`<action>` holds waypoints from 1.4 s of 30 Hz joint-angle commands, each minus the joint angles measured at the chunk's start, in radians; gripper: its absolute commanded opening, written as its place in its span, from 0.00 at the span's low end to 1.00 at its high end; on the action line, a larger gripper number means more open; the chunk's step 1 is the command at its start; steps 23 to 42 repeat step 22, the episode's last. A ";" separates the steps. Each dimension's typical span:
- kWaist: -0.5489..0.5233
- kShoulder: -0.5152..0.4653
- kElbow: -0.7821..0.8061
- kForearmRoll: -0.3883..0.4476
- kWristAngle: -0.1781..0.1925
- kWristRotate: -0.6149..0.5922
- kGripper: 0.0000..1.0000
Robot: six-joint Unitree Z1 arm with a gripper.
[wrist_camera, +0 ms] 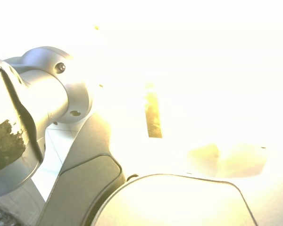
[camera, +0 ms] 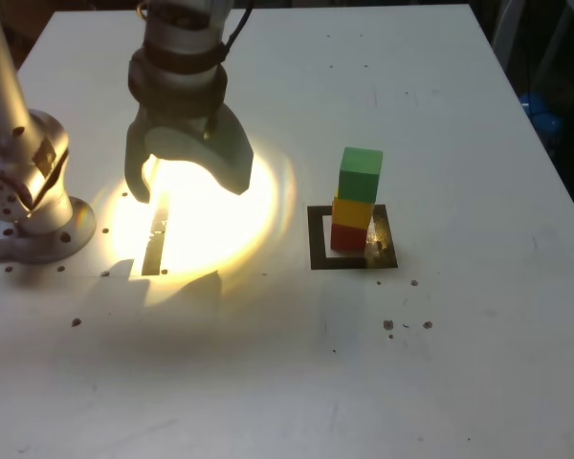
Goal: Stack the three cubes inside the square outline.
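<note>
Stack is seen complete in the exterior view: orange-red cube [camera: 348,236] at bottom, yellow cube [camera: 352,211] on it, green cube [camera: 360,174] on top, all touching. The green one is set a bit toward that view's right & slightly turned vs. the two below, so the column looks a little stepped, not flush. The base cube sits inside the square outline [camera: 318,239], toward the frame's far right corner rather than centred; part of the white centre is left showing on the exterior view's left. Probably placed there because the frame's opening is only slightly wider than a cube, so little margin is given.

The gripper [camera: 189,191] is well apart from the stack, toward the exterior view's left, above the table [camera: 459,363] near the arm's base [camera: 33,206]. Jaws are spread wide, nothing between them. Its lamp is aimed down, so a bright pool is thrown on the table around the narrow dark strip [camera: 156,241]. Wrist view is mostly washed out by that glare; only the strip [wrist_camera: 152,115] and the base are made out, no cubes.

Judged: task is done as far as can be told; the arm is moving clear of it so the tower isn't knocked. Risk left: offset top cube could be tipped by any table bump.
</note>
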 commanded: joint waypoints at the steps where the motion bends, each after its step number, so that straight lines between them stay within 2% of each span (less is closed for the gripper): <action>1: -0.002 -0.005 0.020 -0.015 -0.005 -0.004 1.00; 16: 0.015 -0.005 0.183 -0.129 -0.035 -0.007 1.00; 42: 0.018 -0.008 0.192 -0.131 -0.037 -0.004 1.00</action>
